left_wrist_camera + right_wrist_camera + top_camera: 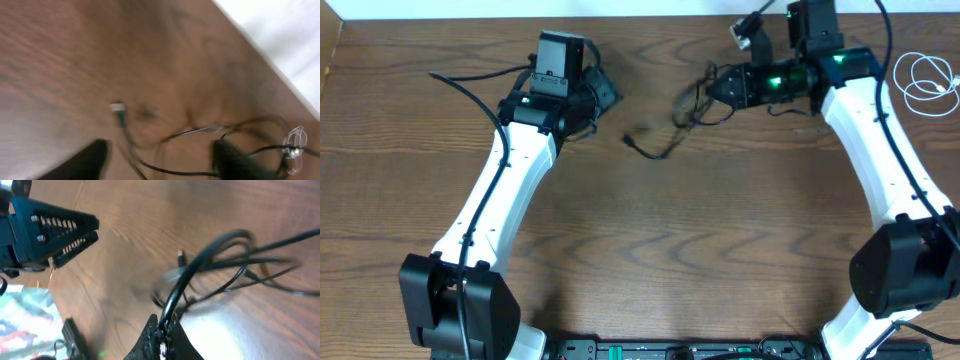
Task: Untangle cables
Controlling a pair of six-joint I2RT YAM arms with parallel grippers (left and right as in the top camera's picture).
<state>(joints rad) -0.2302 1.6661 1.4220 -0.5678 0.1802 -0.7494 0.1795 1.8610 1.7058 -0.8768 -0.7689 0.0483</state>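
The black cable (677,108) hangs in a loose tangle above the table's back middle, with one plug end (629,141) trailing toward the left. My right gripper (717,85) is shut on a strand of it, and the right wrist view shows the black cable (200,265) rising from the closed fingertips (152,332). My left gripper (607,90) stands open just left of the tangle. In its wrist view a strand of the black cable (175,172) runs between the spread fingers (85,160), and the plug (118,107) lies beyond. The white cable (923,80) lies coiled, apart, at the far right.
The table's back edge (260,55) runs close behind the tangle. The left gripper (55,230) shows at the upper left of the right wrist view. Thick black arm wires (470,95) trail beside the left arm.
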